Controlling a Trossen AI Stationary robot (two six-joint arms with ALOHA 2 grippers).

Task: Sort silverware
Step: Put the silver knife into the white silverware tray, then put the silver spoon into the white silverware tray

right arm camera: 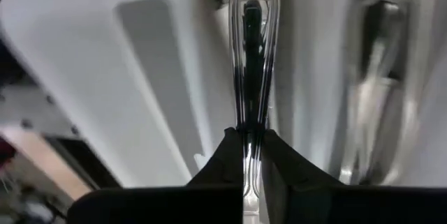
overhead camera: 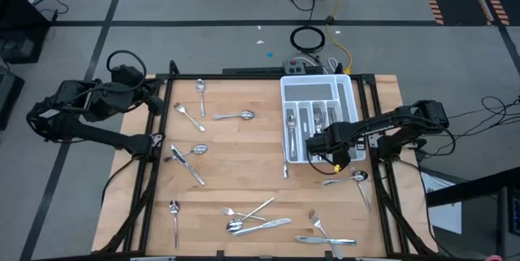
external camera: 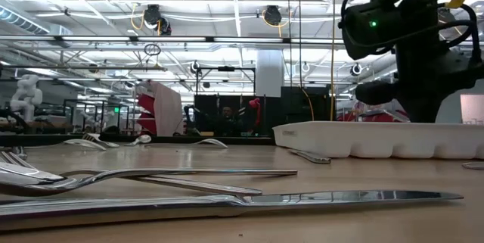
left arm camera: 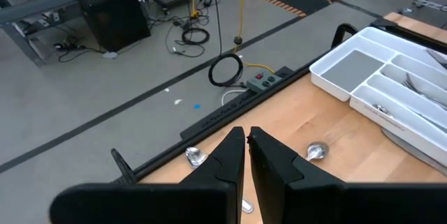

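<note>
Over tray (overhead camera: 335, 90), utensil (right arm camera: 254, 56) lengthwise along compartment.

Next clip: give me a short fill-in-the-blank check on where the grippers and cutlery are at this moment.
1. The right gripper is shut on a piece of silverware above the white ____.
2. The left gripper waits at the table's ____ edge in the high view.
3. The tray lies on the table's ____ side.

Missing: tray; left; right

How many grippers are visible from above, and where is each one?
2. The left gripper is shut, near the table's left edge. The right gripper is over the white tray, shut on a piece of silverware.
</note>
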